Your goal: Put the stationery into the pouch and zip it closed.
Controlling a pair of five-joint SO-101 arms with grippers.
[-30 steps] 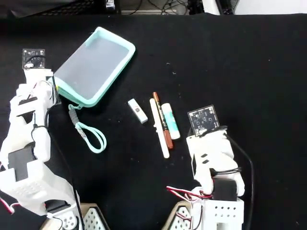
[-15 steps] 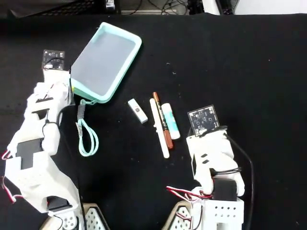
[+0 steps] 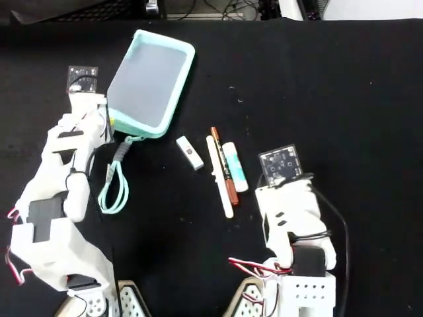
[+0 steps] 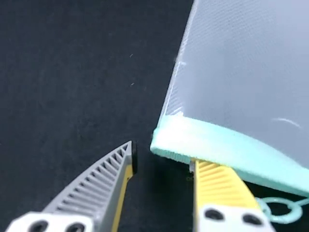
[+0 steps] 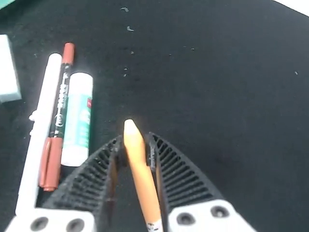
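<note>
- the pouch (image 3: 149, 82) lies flat on the black bench (image 3: 344, 92), at the far left side. it is a rounded rectangle with a mint-green rim around a frosted, greyish see-through panel.
- a mint-green cord loop (image 3: 114, 191) trails from the pouch's near corner, by a short grey piece, toward the left arm.
- the left gripper (image 4: 162, 157) is released, its jaws spread at the pouch's near corner: the yellow finger (image 4: 217, 186) meets the green edge, the grey finger (image 4: 108, 176) sits just beside the pouch over bare bench.
- mid-bench, well apart from the pouch, lie a small white eraser (image 3: 190, 152), a white pen (image 3: 219, 177), a brown marker (image 3: 223, 165) and a white-and-green glue stick (image 3: 234, 166). the last three lie side by side, touching or nearly so.
- the right gripper (image 5: 134, 140) is clenched on an orange pencil-like stick (image 5: 140, 179), whose blunt tip pokes out between the black fingers, just beside the glue stick.
</note>
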